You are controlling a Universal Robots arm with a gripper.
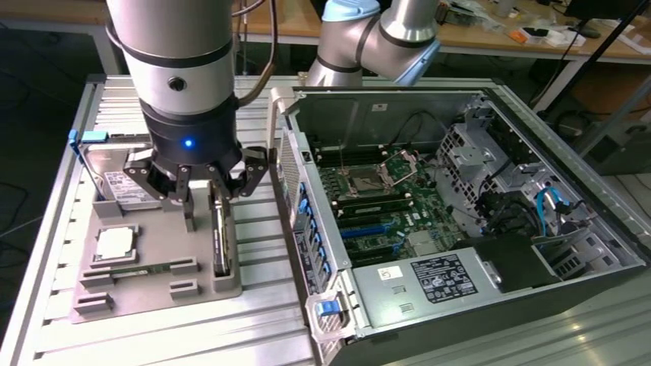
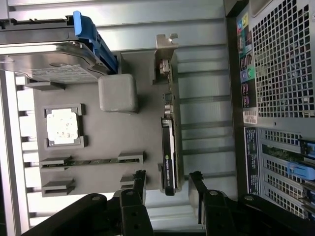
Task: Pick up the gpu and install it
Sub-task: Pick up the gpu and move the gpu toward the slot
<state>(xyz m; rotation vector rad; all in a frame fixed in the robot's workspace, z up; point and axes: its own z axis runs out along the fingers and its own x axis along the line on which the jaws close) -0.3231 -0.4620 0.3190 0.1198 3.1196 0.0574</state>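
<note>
Exterior view: the gpu (image 1: pixel 218 244) stands on edge in a gray tray (image 1: pixel 152 293), its long axis running top to bottom at lower left. The gripper (image 1: pixel 209 200) hovers above it, jaws apart and empty.

The arm (image 1: pixel 173 46) is a thick silver-grey tube with light blue caps (image 1: pixel 351 9) at its joints and a cable (image 1: pixel 273 46) alongside. Its black wrist housing (image 1: pixel 188 122) carries a glowing blue light (image 1: pixel 187 142). The pincer (image 1: pixel 213 200) is black, its fingers (image 2: pixel 212 206) bolted linkages.

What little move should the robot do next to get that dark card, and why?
Probably lower straight down a little: the open end effector straddles the gpu from above, seemingly not touching it, and the gpu stands on edge in the grey tray.
</note>
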